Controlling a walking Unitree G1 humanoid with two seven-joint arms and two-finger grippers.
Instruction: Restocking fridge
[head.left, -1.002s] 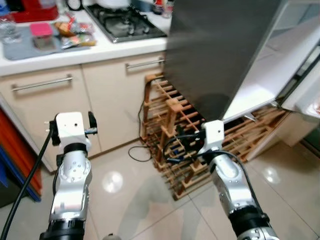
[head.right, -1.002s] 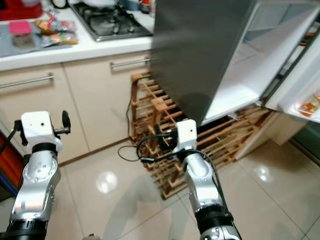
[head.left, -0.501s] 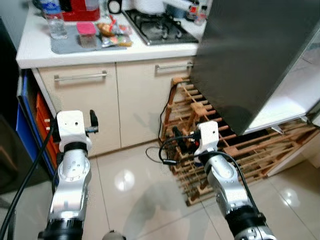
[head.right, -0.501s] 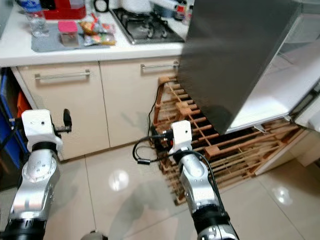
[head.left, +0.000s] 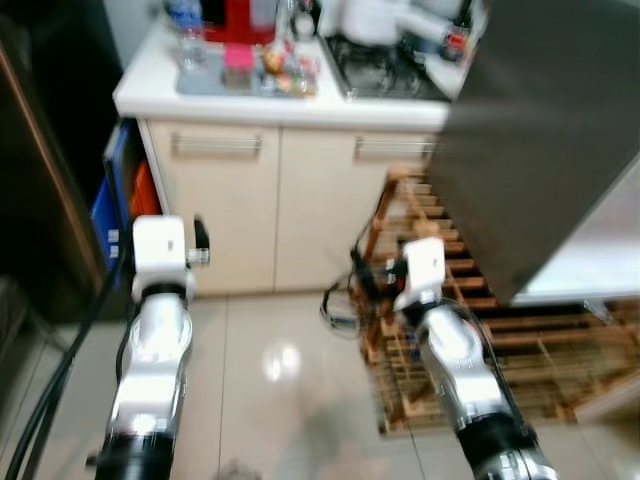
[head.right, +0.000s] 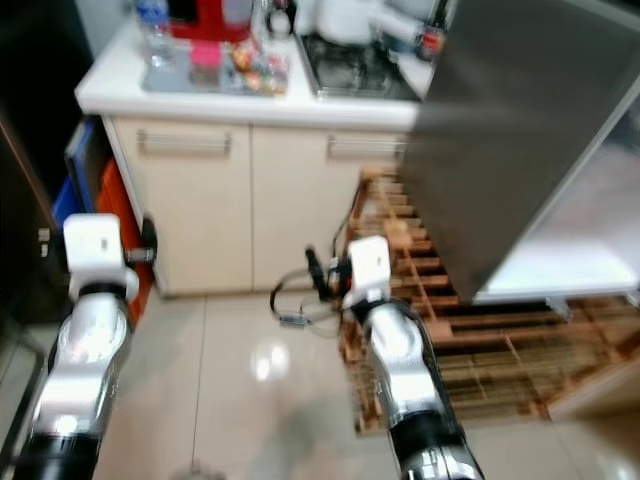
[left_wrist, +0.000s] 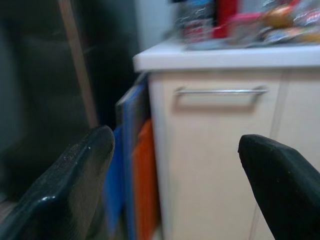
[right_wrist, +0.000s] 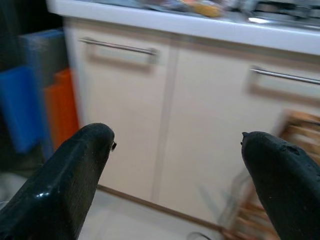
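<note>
Head views blurred. Left gripper (left_wrist: 175, 175) and right gripper (right_wrist: 175, 175) both spread wide, holding nothing, raised before the cabinet (head.left: 250, 210). Groceries (head.right: 245, 70) lie on the counter (head.right: 160, 100), well apart from both. Risks: open fridge door (head.left: 540, 150) and wine rack (head.left: 470, 340) crowd the right arm; floor cable (head.right: 295, 310) could snag a foot.
</note>
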